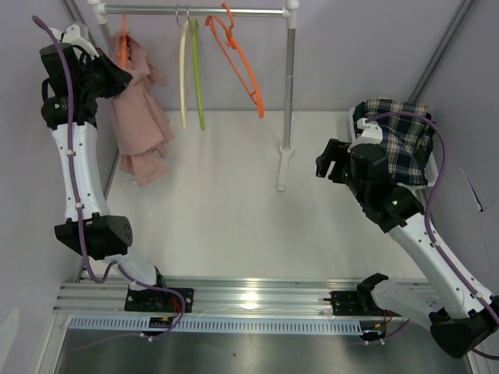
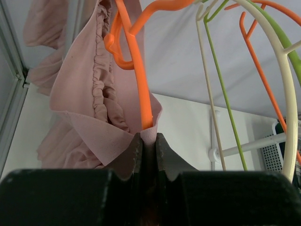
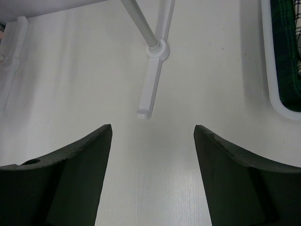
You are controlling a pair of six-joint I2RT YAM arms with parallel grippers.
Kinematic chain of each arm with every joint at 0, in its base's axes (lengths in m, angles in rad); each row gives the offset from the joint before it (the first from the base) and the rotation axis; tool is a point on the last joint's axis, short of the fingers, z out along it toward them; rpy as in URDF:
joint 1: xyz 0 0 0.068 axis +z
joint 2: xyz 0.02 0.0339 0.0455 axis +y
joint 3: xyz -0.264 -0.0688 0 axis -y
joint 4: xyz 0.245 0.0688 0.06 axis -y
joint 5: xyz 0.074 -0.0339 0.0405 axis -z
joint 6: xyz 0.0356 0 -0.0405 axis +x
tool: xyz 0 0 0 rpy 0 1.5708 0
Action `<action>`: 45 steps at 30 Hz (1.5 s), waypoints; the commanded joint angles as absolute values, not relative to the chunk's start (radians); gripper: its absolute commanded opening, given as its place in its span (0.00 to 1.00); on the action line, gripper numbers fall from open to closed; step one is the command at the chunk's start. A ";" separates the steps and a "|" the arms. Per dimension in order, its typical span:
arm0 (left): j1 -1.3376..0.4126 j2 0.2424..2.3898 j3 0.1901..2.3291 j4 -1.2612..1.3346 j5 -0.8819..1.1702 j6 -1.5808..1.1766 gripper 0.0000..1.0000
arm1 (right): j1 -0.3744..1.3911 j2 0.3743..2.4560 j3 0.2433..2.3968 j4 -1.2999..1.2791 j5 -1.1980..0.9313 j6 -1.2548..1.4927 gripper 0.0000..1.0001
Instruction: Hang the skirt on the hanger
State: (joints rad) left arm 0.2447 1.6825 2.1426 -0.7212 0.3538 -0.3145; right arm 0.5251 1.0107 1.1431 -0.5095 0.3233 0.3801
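Note:
A pink skirt [image 1: 142, 117] hangs at the left end of the rail, draped over an orange hanger [image 1: 123, 43]. My left gripper [image 1: 125, 78] is raised to it and shut on a fold of the skirt [image 2: 89, 108] right at the hanger's orange arm [image 2: 138, 70]; in the left wrist view the pink cloth is pinched between the jaws [image 2: 148, 137]. Farther right, my right gripper [image 1: 331, 160] hovers open over the bare table, with nothing between its fingers [image 3: 153, 129].
On the rail [image 1: 195, 11] also hang a cream hanger [image 1: 184, 70], a green hanger [image 1: 198, 86] and a second orange hanger [image 1: 242, 66]. The rack post [image 1: 289, 101] and its foot [image 3: 151, 80] stand mid-table. A plaid garment [image 1: 401, 136] lies in a white basket [image 3: 270, 70] at right.

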 commanded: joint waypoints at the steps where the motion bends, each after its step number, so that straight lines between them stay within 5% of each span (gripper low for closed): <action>1: 0.256 1.652 2.160 -0.571 0.431 -0.334 0.00 | 0.520 1.012 1.154 -0.476 0.316 0.367 0.76; 18: 0.256 1.453 2.071 -0.612 0.462 -0.304 0.00 | 0.520 1.015 1.143 -0.474 0.311 0.367 0.76; 40: 0.256 1.730 2.223 -0.581 0.382 -0.459 0.00 | 0.522 1.031 1.160 -0.477 0.314 0.368 0.76; 45: 0.256 1.698 2.214 -0.597 0.376 -0.436 0.26 | 0.520 1.029 1.163 -0.483 0.321 0.371 0.76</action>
